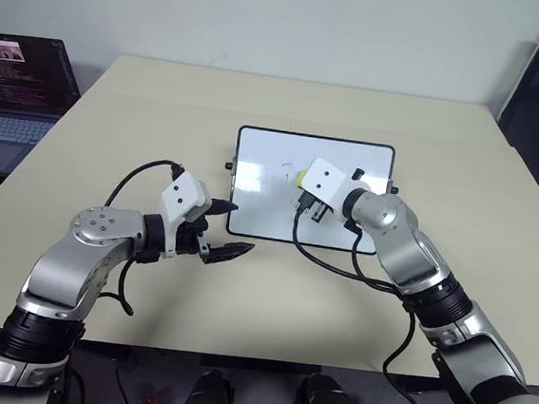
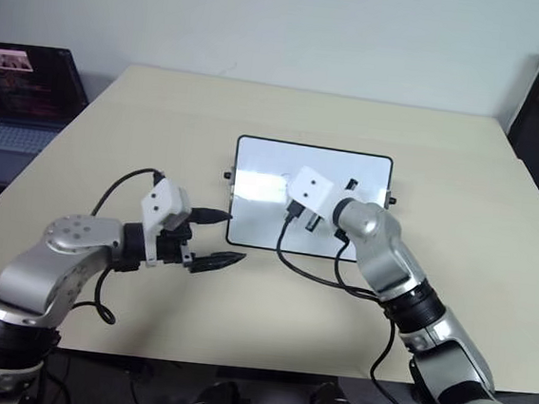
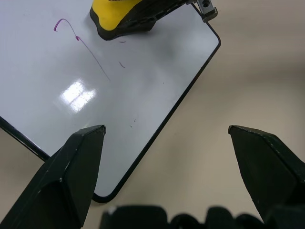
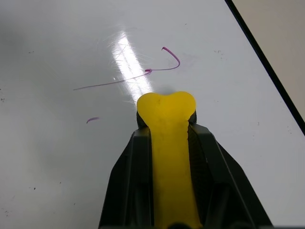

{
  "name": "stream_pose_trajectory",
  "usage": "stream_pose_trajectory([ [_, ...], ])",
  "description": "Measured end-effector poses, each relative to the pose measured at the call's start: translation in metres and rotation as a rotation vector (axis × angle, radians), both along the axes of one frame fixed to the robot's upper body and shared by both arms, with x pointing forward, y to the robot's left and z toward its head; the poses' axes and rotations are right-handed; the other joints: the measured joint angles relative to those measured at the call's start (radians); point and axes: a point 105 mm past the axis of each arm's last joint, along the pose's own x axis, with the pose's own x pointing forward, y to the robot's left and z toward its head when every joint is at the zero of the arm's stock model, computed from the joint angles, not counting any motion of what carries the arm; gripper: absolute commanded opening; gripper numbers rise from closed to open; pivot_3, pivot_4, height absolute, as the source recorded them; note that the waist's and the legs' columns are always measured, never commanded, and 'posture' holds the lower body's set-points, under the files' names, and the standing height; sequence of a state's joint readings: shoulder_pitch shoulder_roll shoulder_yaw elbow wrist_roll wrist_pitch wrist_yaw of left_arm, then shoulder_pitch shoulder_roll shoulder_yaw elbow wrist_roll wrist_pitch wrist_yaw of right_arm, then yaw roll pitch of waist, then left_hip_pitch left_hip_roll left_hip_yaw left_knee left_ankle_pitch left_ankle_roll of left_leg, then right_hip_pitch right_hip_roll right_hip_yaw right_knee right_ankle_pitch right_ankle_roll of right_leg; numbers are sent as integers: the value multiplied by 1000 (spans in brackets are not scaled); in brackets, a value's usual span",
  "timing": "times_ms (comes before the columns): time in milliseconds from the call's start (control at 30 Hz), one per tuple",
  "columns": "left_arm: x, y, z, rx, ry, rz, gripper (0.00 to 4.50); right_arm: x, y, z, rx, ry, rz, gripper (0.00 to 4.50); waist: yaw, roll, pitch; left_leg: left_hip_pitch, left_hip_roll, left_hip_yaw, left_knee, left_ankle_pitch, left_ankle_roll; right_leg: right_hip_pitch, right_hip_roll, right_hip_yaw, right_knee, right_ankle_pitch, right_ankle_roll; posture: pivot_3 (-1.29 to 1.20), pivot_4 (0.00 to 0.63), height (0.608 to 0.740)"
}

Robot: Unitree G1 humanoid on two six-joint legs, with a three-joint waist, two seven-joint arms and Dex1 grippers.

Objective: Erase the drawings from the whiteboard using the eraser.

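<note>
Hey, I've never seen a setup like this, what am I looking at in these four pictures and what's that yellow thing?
It is a two-armed humanoid robot at a beige table. The two wide pictures come from cameras in its head, looking down over its arms. The two close-ups come from cameras on its wrists.

On the table lies a small whiteboard with thin purple marker drawings. A laptop sits off to the robot's left.

The right hand grips the yellow thing, an eraser, with its tip on the board beside the strokes. The left hand is open and holds nothing, at the board's near corner.
</note>
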State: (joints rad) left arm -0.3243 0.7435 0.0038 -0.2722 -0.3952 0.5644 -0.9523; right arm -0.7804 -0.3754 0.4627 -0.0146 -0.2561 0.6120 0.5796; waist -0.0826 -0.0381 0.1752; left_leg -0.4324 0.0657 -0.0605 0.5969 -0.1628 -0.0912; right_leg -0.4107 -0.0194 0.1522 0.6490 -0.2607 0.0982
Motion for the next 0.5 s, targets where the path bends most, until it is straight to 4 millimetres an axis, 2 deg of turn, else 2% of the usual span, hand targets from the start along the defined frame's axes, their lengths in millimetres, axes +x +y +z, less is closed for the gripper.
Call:
stream_pose_trajectory([
  [133,-1,1,-1,2,5,1,4500,-15,1,-15,-48,88,59,672,-1,0,0,0,0,0,-1,0,0,0,0,0,0,0,0,0,150,740],
  [233,-1,2,-3,7,9,4,4500,-17,0,-20,-53,110,64,671,-1,0,0,0,0,0,0,0,0,0,0,0,0,0,0,0,150,740],
  [333,-2,4,-4,15,11,9,4500,-13,3,-19,-34,93,51,671,-2,0,0,1,0,0,1,0,0,0,0,0,0,0,-1,0,150,740],
  [400,-2,5,-3,15,10,9,4500,-4,7,-11,-3,47,25,671,-4,0,0,1,0,0,1,0,0,0,0,1,0,2,-1,0,150,740],
  [500,-2,5,-5,14,14,11,4500,4,-4,-2,11,7,-23,671,-1,0,0,1,0,0,2,1,1,0,0,0,0,2,-1,0,150,740],
])
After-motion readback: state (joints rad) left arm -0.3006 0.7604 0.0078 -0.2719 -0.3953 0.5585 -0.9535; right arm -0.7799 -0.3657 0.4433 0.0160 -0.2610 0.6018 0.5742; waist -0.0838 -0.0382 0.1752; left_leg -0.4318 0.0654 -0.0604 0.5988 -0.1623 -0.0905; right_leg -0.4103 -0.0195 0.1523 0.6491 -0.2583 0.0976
